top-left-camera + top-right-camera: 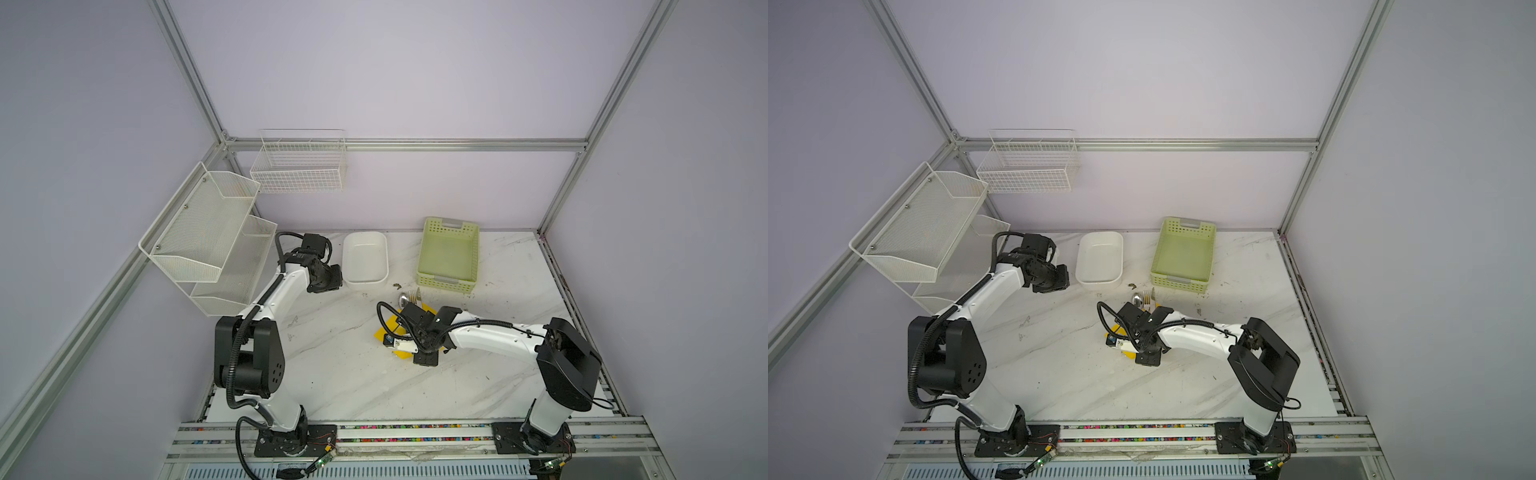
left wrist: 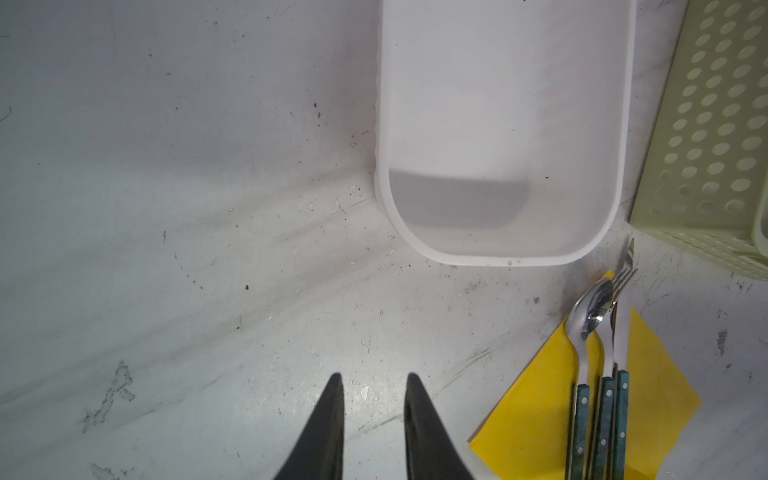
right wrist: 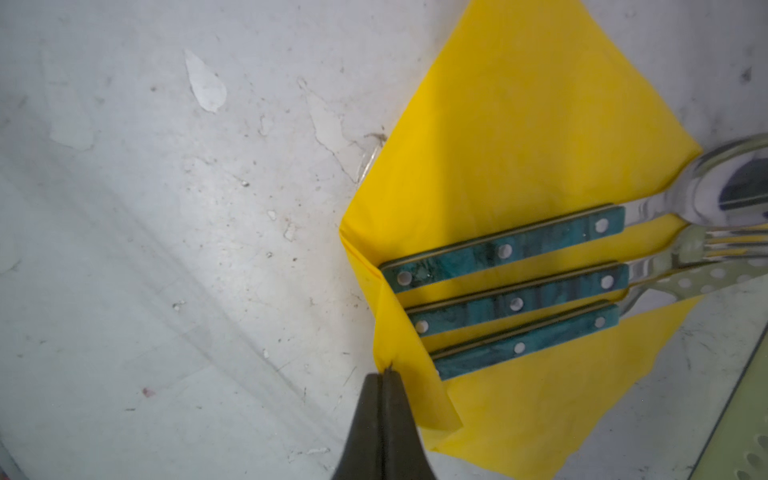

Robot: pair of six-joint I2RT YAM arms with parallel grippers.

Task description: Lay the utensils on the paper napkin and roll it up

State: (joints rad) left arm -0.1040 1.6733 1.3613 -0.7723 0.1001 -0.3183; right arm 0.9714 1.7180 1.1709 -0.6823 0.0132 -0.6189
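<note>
Marble table [image 1: 340,374], scuffed. Green basket [image 1: 446,282], white tub [image 1: 365,283] at rear. Yellow napkin [image 3: 519,124] before basket, one corner folded over. Three utensils [image 3: 519,299] side by side on napkin, heads overhanging. Right claw [image 3: 384,376] pressed together at folded edge. Left claw [image 2: 374,376] slightly spread, holding nothing, near tub.

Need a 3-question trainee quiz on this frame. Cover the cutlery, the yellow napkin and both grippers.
1. True or false: the handles of all three utensils lie side by side on the paper napkin.
2. What is the right gripper shut on? A) a spoon handle B) the napkin's folded-up edge C) nothing
3. Fill in: the left gripper, near the white tub, has its jaws ____ and holds nothing.
Key: 1 true; 2 B; 3 open.
</note>
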